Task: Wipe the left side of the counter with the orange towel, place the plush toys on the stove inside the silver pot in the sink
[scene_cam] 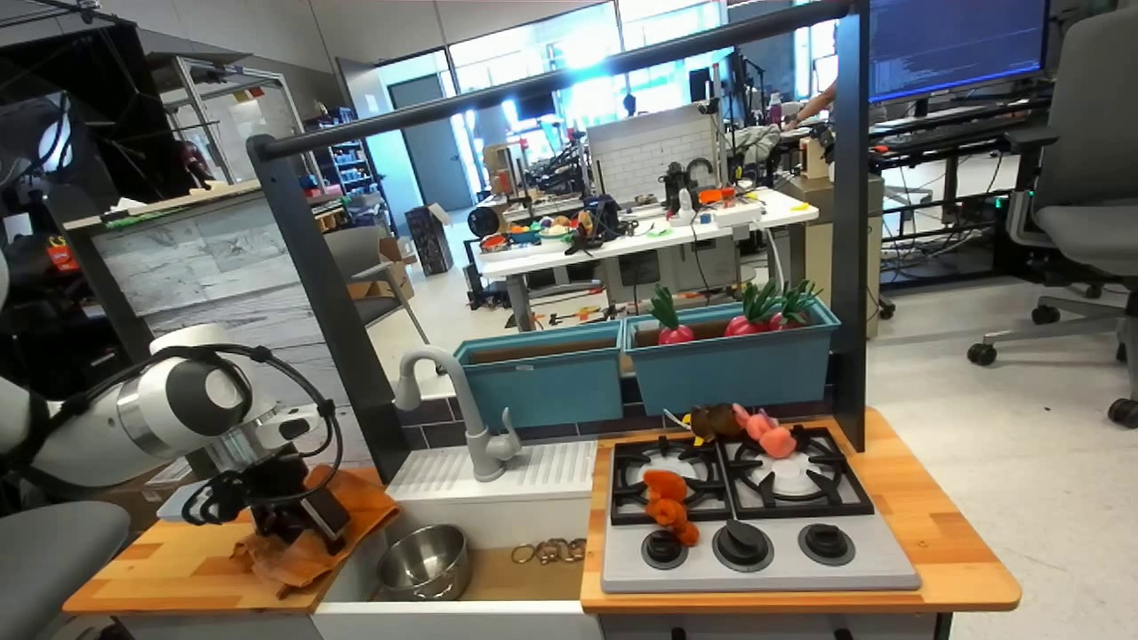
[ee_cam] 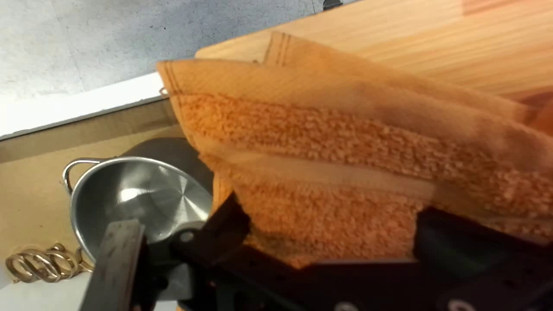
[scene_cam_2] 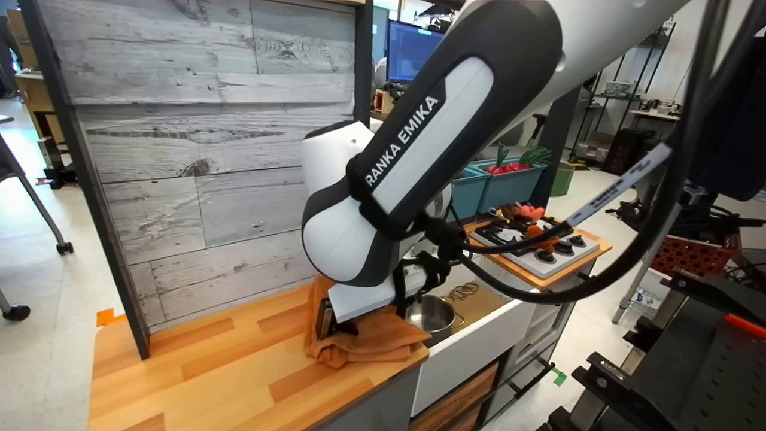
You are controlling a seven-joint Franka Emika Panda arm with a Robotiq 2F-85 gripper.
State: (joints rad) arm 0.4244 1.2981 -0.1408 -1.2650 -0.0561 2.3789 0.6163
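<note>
My claw (ee_cam: 332,224), spread wide at the orange towel (ee_cam: 311,134): no grip seen. I should pinch a thick fold, press flat, sweep the tabletop (scene_cam_2: 239,353) leftward.

In an exterior view, the camera faces the stove (scene_cam: 782,573) and the sink (scene_cam: 524,523) from the front, raised, at middle range. In an exterior view, the camera looks obliquely along the counter (scene_cam_2: 233,365) toward the stove, the arm (scene_cam_2: 428,149) close ahead. Both exterior views cover the orange towel (scene_cam_2: 383,332), sink and stove. The wrist view looks down at close range on the towel, sharing the silver pot (ee_cam: 134,194) with both.
</note>
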